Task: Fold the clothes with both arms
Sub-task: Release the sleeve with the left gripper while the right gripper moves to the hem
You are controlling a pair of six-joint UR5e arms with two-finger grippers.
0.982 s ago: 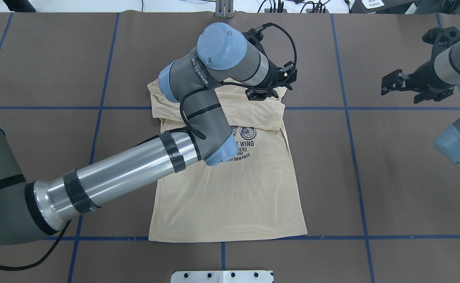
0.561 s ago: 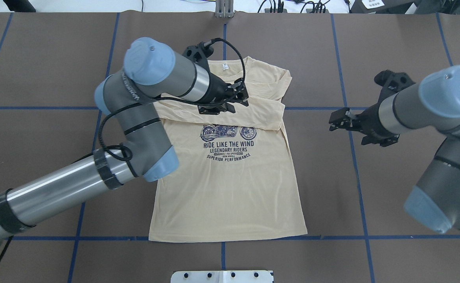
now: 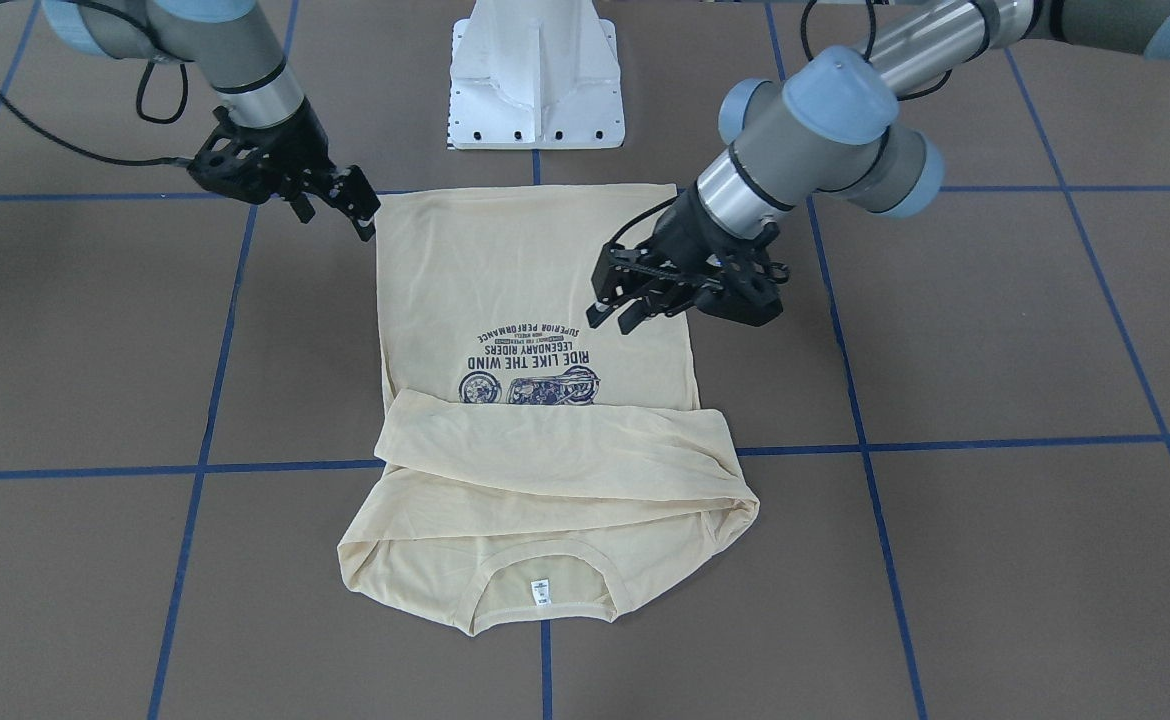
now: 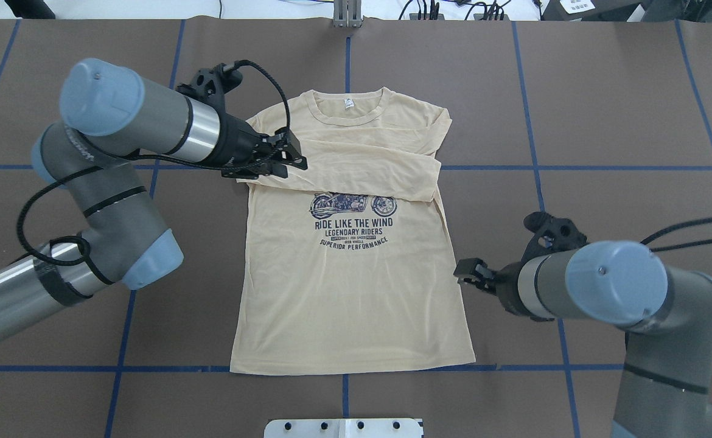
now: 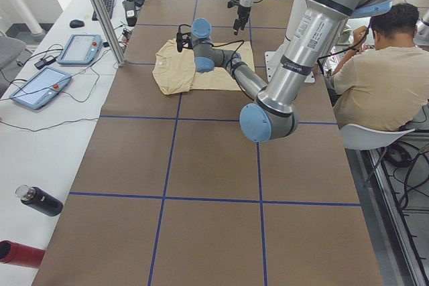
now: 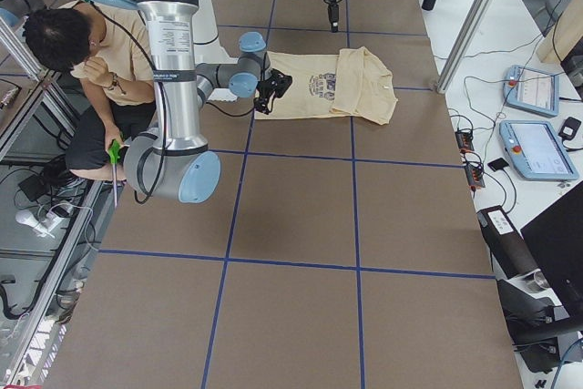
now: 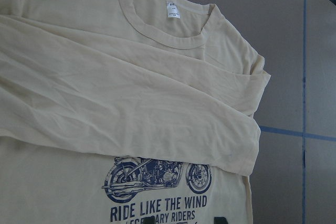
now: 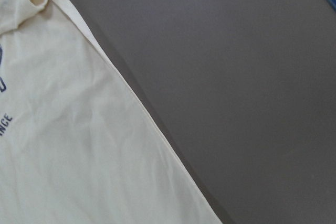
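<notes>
The pale cream-yellow T-shirt (image 4: 356, 292) lies flat and print-up on the brown table, collar at the far side. Both long sleeves (image 4: 368, 167) are folded across the chest above the navy motorcycle print (image 4: 353, 205). My left gripper (image 4: 290, 159) hovers open and empty over the shirt's left shoulder; in the front view it (image 3: 617, 308) is above the shirt beside the print. My right gripper (image 4: 467, 272) is open and empty just off the shirt's right side edge, also seen in the front view (image 3: 357, 207). The wrist views show the shirt (image 7: 131, 77) and its side edge (image 8: 68, 145), with two dark fingertips at the bottom of the left one.
The white pedestal base (image 3: 535, 80) stands at the near table edge behind the shirt's hem. Blue tape lines (image 4: 538, 167) grid the brown table. A seated operator (image 5: 375, 78) is beside the robot; tablets (image 5: 40, 85) lie on the side desk.
My left arm has drawn back leftward from the middle of the sleeves to the left shoulder. My right arm has swung in and toward me to the shirt's right side edge.
</notes>
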